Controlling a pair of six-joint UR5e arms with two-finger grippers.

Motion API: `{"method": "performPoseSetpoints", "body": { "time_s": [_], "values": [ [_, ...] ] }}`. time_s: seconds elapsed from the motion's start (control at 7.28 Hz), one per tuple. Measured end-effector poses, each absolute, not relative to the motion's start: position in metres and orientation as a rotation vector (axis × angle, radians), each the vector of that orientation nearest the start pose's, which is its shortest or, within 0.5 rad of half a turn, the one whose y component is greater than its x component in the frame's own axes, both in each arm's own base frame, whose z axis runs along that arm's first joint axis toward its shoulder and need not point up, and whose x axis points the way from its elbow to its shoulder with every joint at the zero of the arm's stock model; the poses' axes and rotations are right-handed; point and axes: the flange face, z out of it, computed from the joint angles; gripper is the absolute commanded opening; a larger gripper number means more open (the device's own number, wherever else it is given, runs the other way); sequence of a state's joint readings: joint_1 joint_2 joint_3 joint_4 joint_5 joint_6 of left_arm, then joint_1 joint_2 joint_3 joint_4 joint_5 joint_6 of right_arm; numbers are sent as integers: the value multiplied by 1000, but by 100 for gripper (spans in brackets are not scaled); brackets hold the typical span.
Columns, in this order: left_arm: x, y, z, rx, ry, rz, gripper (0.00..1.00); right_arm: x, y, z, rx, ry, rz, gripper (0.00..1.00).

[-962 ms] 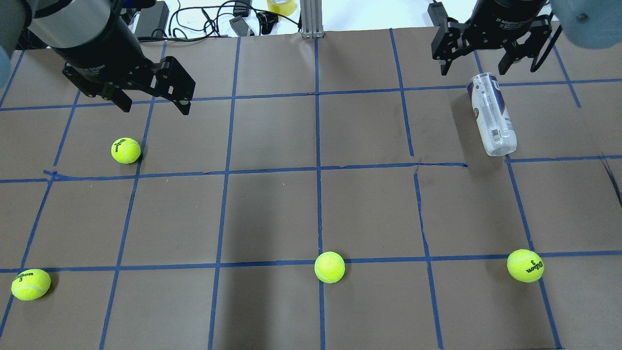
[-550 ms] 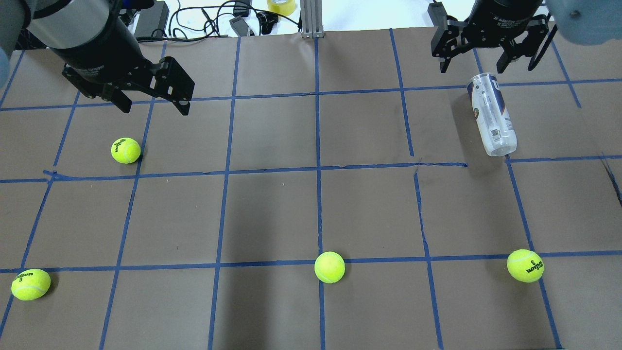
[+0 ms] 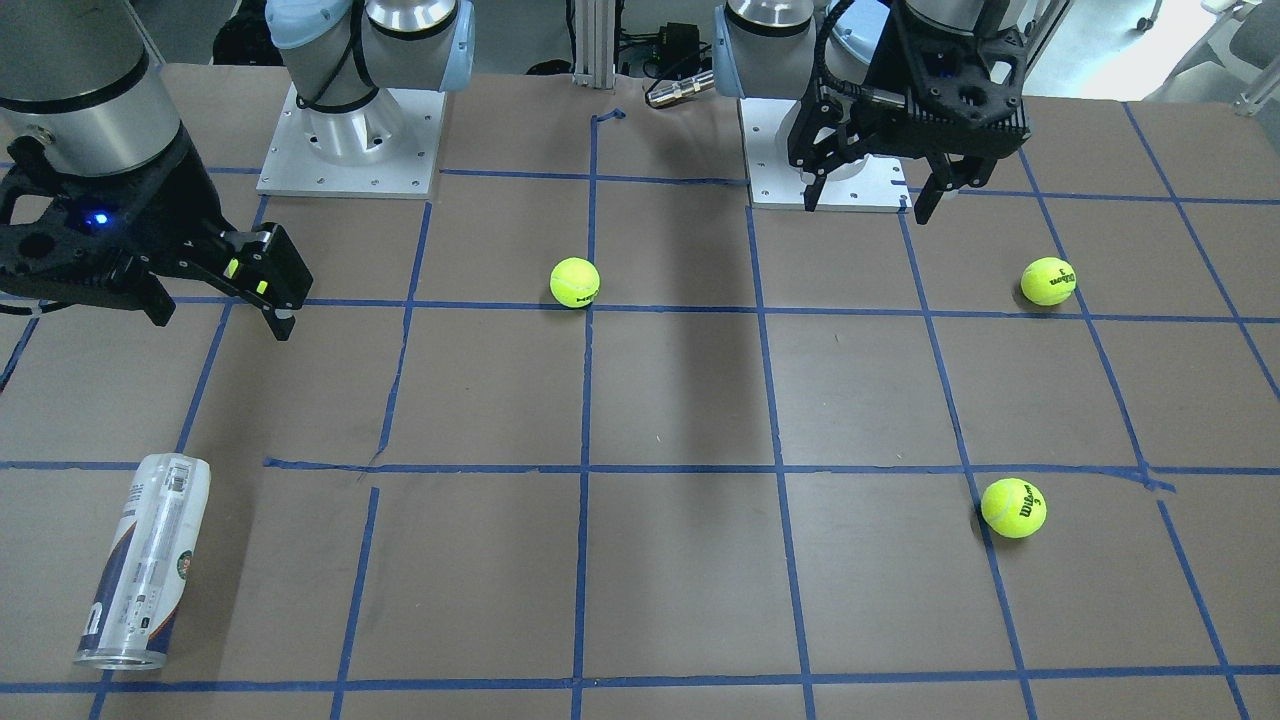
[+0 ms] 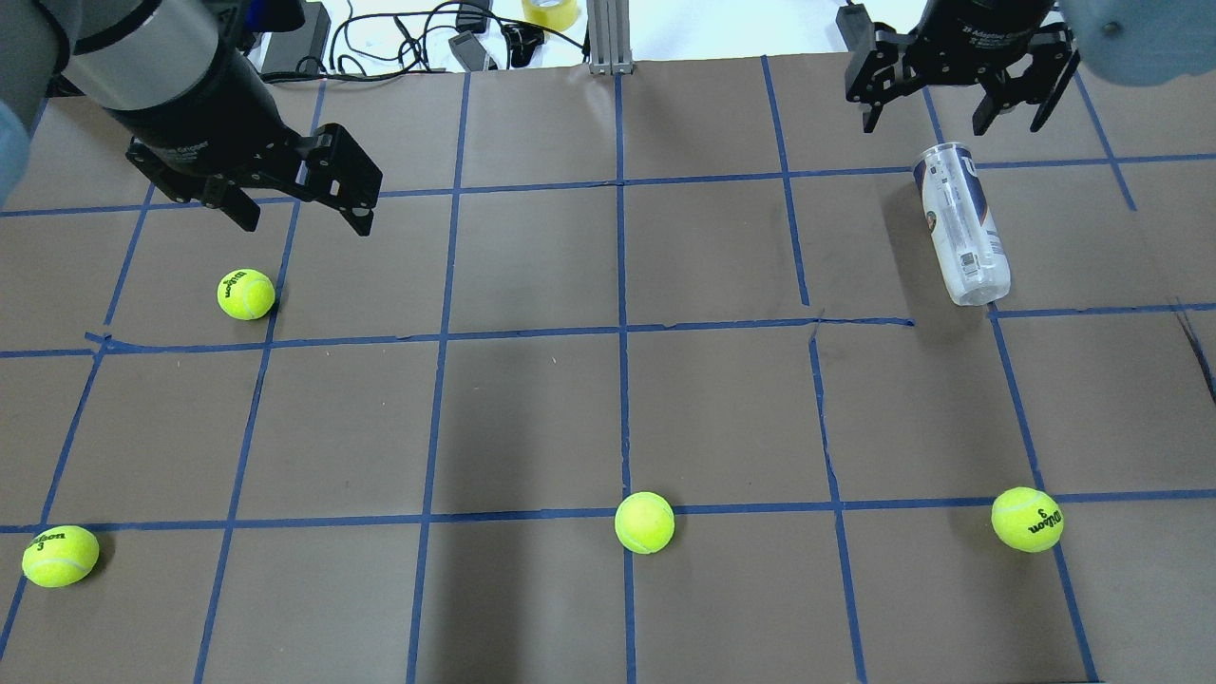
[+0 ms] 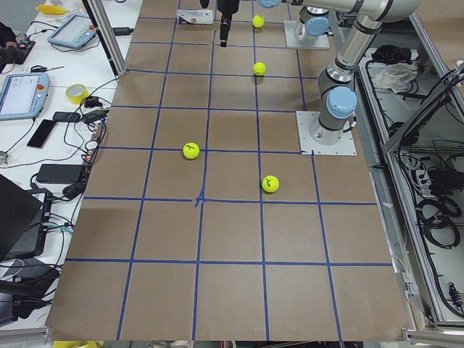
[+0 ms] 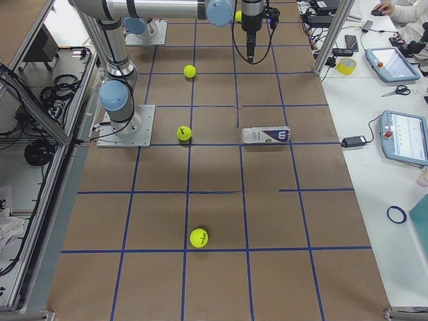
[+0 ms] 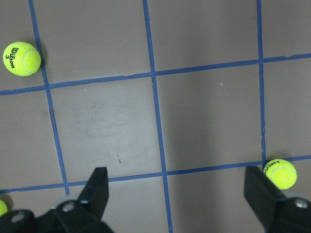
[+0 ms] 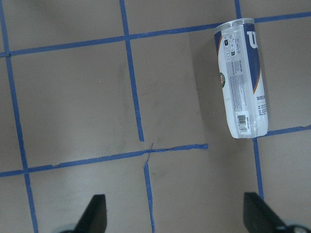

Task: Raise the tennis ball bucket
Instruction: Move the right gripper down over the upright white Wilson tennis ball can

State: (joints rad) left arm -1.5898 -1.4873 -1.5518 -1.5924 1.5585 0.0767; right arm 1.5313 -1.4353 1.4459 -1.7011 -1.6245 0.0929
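The tennis ball bucket (image 4: 961, 223) is a clear tube with a white and navy label. It lies on its side on the brown table, far right in the overhead view. It also shows in the front-facing view (image 3: 145, 560), the exterior right view (image 6: 266, 135) and the right wrist view (image 8: 241, 80). My right gripper (image 4: 923, 125) hangs open and empty high above the table near the tube's open end, apart from it; it shows in the front-facing view (image 3: 220, 322) too. My left gripper (image 4: 306, 226) is open and empty above the table's left part.
Several yellow-green tennis balls lie on the table: one (image 4: 246, 294) near my left gripper, one (image 4: 60, 556) at the near left, one (image 4: 644, 522) in the near middle, one (image 4: 1027, 519) at the near right. Cables and tape sit past the far edge.
My right gripper has shifted toward the top of the overhead view, nearer to the tube, still open. My left gripper has shifted slightly. The tube and balls have not moved.
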Motion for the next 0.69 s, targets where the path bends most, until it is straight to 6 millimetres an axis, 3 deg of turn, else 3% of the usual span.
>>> {"method": "performPoseSetpoints", "body": {
  "time_s": [0.27, 0.69],
  "values": [
    [-143, -459, 535, 151, 3146, -128, 100, 77, -606, 459, 226, 3193, -234, 100],
    [-143, -459, 536, 149, 3147, -131, 100, -1, -683, 374, 113, 3226, -269, 100]
  ]
}}
